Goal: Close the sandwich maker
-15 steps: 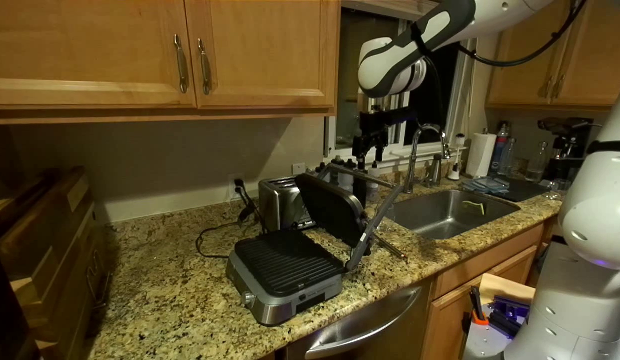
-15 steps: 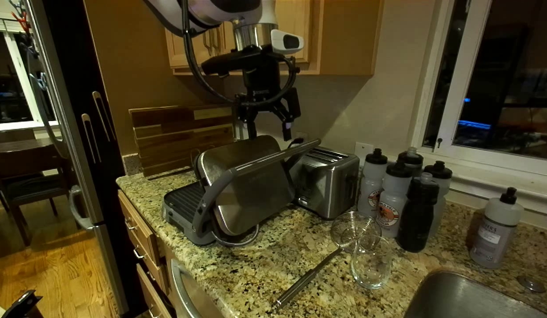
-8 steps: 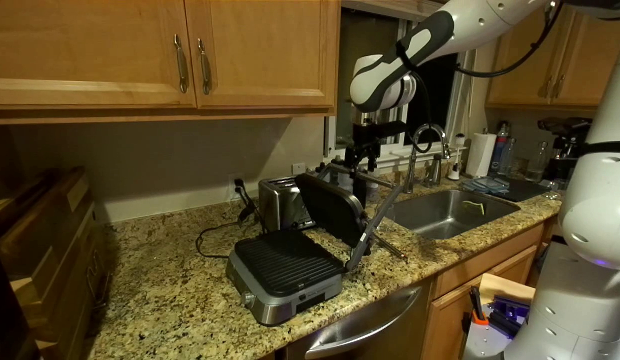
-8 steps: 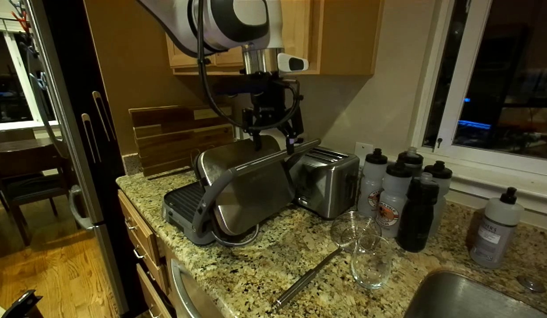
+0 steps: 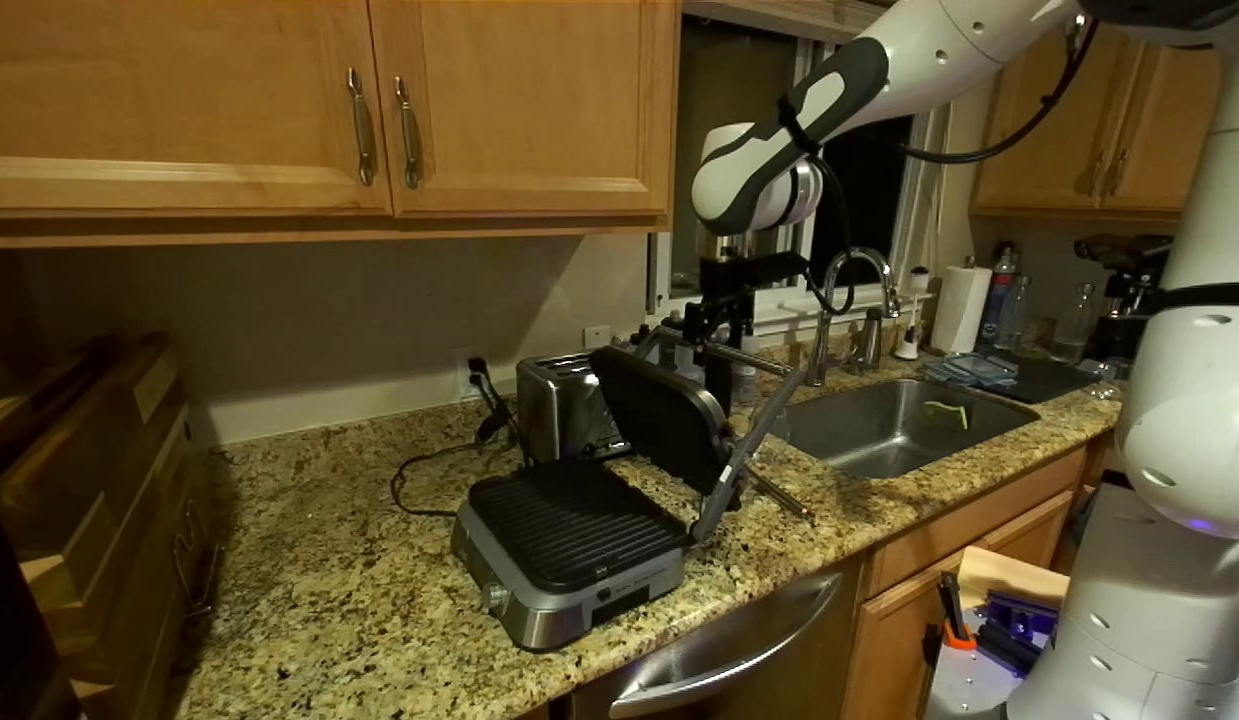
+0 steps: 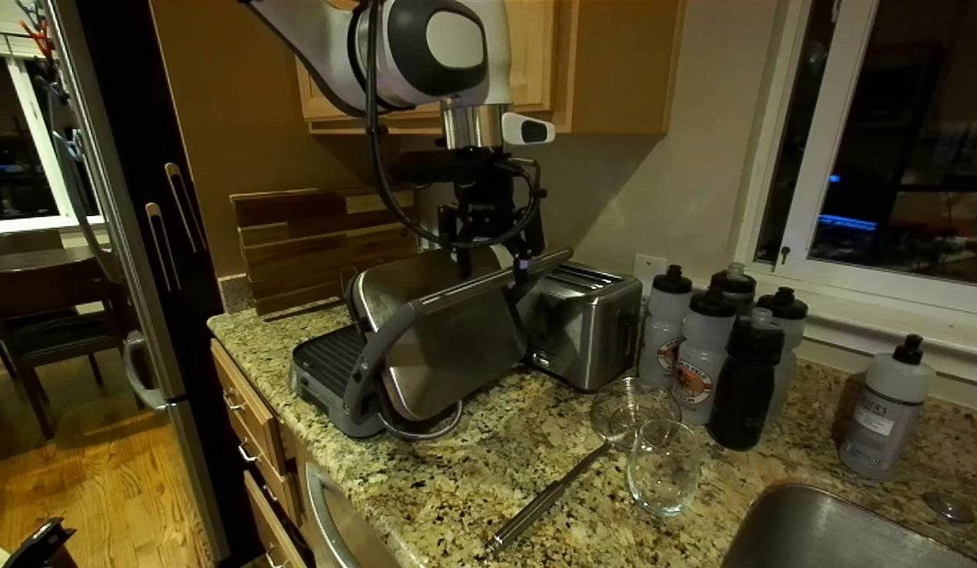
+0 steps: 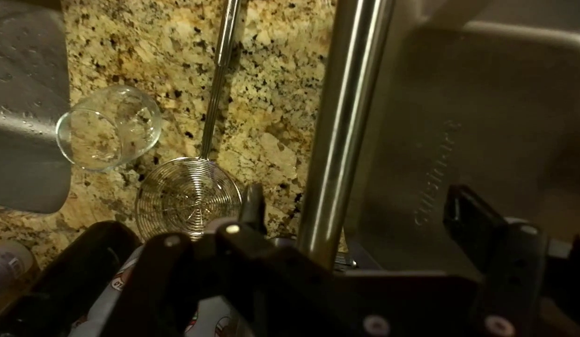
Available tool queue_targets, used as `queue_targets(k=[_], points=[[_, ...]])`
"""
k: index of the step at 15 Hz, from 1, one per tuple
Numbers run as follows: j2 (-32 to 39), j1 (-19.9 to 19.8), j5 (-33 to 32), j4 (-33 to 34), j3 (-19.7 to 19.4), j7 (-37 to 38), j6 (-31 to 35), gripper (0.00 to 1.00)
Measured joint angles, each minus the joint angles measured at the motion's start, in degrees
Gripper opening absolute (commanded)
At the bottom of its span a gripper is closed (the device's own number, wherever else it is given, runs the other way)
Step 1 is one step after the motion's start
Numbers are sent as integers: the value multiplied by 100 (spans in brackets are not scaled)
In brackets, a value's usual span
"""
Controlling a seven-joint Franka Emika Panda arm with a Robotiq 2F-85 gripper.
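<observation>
The sandwich maker stands open on the granite counter. Its black ribbed lower plate lies flat, and its lid is tilted up and back. The lid's bar handle also shows in the wrist view. My gripper is above the raised lid at the handle, pointing down. In the wrist view the gripper is open, with the bar between its two fingers, nearer the left one. The bar looks apart from both fingers. The right finger is over the lid's steel outer face.
A steel toaster stands close behind the lid. Several water bottles, a drinking glass and a wire skimmer are on the counter near the sink. Upper cabinets hang above, and cutting boards stand at the far end.
My gripper has moved down from above the lid to the handle, and the bar now stands between its open fingers. The sandwich maker has not moved.
</observation>
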Motion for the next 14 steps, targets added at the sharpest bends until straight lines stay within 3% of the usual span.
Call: queue_targets(k=[9,14], points=[[242,-81,254,124,-46,-275,0,10],[264,-97,330,141,-75,-283,0,6]])
